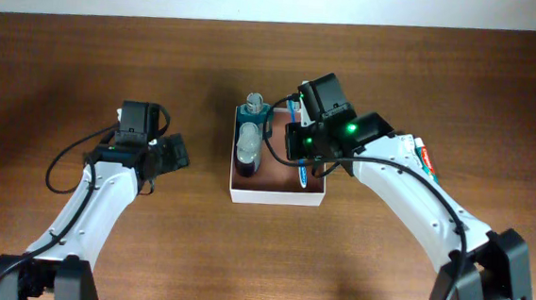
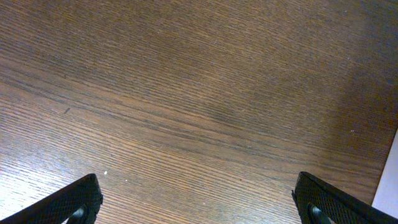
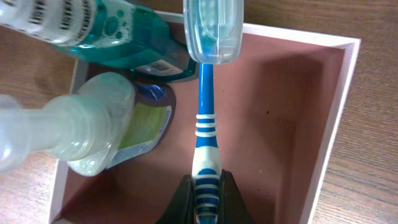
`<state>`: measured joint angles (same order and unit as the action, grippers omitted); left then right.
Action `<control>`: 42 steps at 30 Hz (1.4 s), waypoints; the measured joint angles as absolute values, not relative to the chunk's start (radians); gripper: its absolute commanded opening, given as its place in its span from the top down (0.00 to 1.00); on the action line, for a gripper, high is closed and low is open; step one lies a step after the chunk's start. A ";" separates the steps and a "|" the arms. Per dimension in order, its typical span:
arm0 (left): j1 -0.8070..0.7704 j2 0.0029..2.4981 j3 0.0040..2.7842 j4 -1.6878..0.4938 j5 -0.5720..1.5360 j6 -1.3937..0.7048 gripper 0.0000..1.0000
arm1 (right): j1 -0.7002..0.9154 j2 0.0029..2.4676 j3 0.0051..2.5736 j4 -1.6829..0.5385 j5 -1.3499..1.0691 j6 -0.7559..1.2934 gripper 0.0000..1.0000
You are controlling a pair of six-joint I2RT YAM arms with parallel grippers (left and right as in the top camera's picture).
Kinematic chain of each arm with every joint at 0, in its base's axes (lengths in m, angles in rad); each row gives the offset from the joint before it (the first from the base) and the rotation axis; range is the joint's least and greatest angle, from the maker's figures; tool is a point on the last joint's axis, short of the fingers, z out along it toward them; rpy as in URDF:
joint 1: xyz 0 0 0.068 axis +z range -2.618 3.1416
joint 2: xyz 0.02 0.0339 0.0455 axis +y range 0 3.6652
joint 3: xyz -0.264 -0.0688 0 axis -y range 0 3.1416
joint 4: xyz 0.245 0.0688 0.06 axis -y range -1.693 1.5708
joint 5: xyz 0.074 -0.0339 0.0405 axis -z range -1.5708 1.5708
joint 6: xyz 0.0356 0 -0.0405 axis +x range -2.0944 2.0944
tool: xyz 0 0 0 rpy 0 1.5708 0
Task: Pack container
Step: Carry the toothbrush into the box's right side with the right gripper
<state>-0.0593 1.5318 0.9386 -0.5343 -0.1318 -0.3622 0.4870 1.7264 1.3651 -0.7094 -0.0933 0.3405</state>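
Container [image 1: 277, 197], square shallow white-walled box, reddish-brown inside, sits mid brown wooden counter [image 1: 162, 48], likely light and flimsy so take a side wall, right fingers [image 3: 229, 202] clenched on blue-and-white plastic toothbrush [image 3: 206, 124] over it, left fingers [image 2: 68, 202] spread, empty.

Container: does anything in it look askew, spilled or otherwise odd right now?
Nothing looks spilled or damaged. In the container, the toothbrush, gripped at its handle by the right gripper, has its capped head reaching over the far wall. The teal bottle stands upright inside, rising above that wall.
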 measured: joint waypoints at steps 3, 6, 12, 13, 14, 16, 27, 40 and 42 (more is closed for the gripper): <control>-0.059 1.532 0.939 -0.534 -0.132 -0.362 0.00 | 0.487 1.747 1.365 -0.699 -0.089 0.341 0.96; -0.059 1.532 0.939 -0.534 -0.132 -0.362 0.01 | 0.487 1.765 1.365 -0.693 -0.086 0.341 0.96; -0.059 1.532 0.939 -0.534 -0.132 -0.362 0.01 | 0.487 1.798 1.365 -0.694 -0.082 0.340 0.96; -0.059 1.532 0.939 -0.534 -0.132 -0.362 0.01 | 0.487 1.802 1.365 -0.694 -0.082 0.341 0.96; -0.059 1.532 0.939 -0.534 -0.132 -0.362 0.01 | 0.487 1.808 1.365 -0.694 -0.082 0.340 0.96; -0.059 1.532 0.939 -0.534 -0.132 -0.362 0.01 | 0.487 1.816 1.365 -0.698 -0.082 0.341 0.96; -0.059 1.532 0.939 -0.534 -0.132 -0.362 0.01 | 0.487 1.832 1.365 -0.719 -0.082 0.341 0.96; -0.059 1.532 0.939 -0.534 -0.132 -0.362 0.01 | 0.487 1.832 1.348 -0.704 -0.082 0.361 0.95; -0.059 1.532 0.939 -0.534 -0.132 -0.362 0.01 | 0.487 1.832 1.338 -0.696 -0.079 0.364 0.95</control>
